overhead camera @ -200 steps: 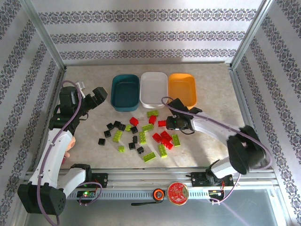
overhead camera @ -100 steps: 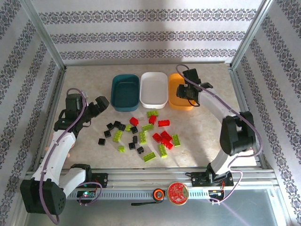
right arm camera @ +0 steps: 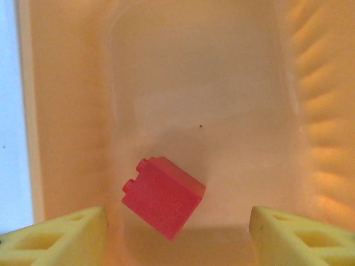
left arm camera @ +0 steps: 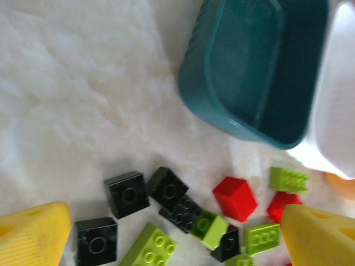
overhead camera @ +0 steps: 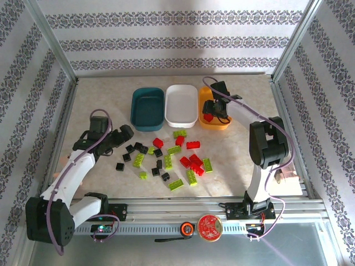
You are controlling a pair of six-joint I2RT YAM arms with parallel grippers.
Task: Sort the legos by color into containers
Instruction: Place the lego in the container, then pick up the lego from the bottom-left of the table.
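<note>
Red, lime and black legos (overhead camera: 172, 158) lie scattered in mid-table, in front of the teal tray (overhead camera: 148, 105), white tray (overhead camera: 181, 105) and orange tray (overhead camera: 203, 111). My right gripper (overhead camera: 213, 113) (right arm camera: 177, 233) hangs open over the orange tray (right arm camera: 211, 83). A red lego (right arm camera: 162, 197) (overhead camera: 208, 117) sits tilted between its spread fingers, touching neither. My left gripper (overhead camera: 123, 134) (left arm camera: 175, 235) is open and low over the pile's left edge, with black legos (left arm camera: 127, 193), a lime lego (left arm camera: 148, 249) and a red lego (left arm camera: 236, 198) below it. The teal tray (left arm camera: 255, 66) lies just beyond.
The white tray's edge (right arm camera: 8, 111) borders the orange one on the left. Metal frame posts and patterned walls close in the table on three sides. A red round disc (overhead camera: 210, 226) sits on the front rail.
My right gripper carried a red lego from the pile to the orange tray and opened, releasing it. My left gripper swung down and right toward the black legos.
</note>
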